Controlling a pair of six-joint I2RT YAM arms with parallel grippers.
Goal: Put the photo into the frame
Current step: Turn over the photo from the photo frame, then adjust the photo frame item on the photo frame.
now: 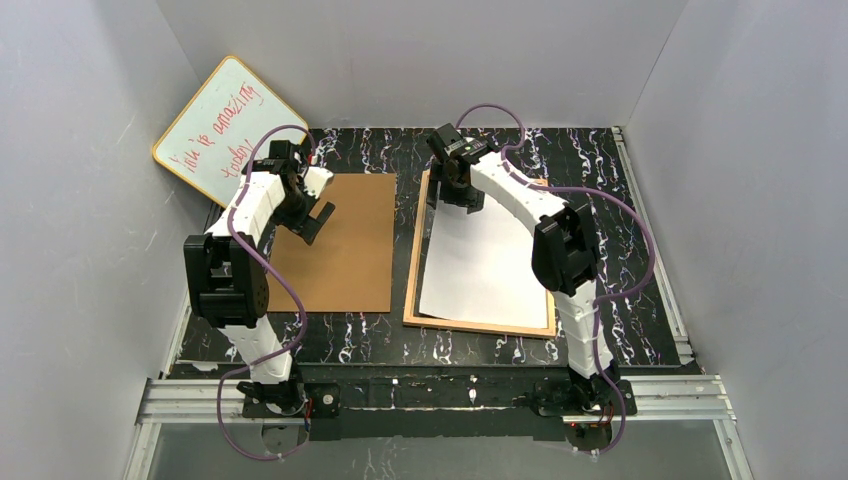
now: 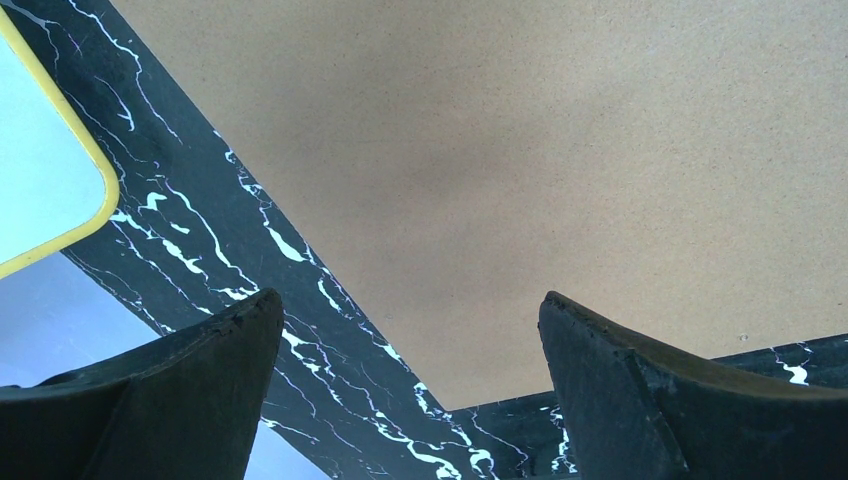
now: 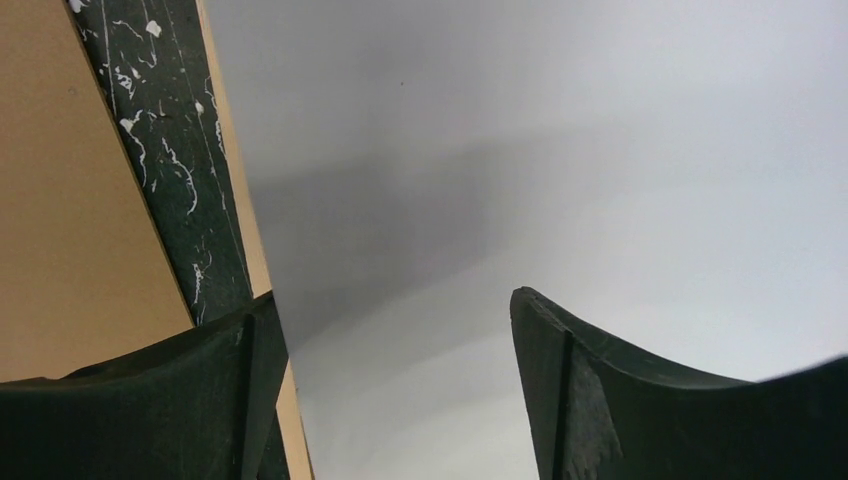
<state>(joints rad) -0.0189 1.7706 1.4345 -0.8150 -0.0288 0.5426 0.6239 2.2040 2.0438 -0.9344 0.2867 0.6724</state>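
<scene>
The photo lies white back up inside the light-wood frame right of the table's middle. In the right wrist view the photo fills most of the picture, with the frame's left rail beside it. My right gripper is open and empty, hovering over the photo's far left part; it also shows in the right wrist view. My left gripper is open and empty above the left edge of the brown backing board; it also shows in the left wrist view.
A yellow-rimmed whiteboard with red writing leans in the back left corner; its corner shows in the left wrist view. The brown board lies flat left of the frame on the black marbled table. Grey walls close in on three sides.
</scene>
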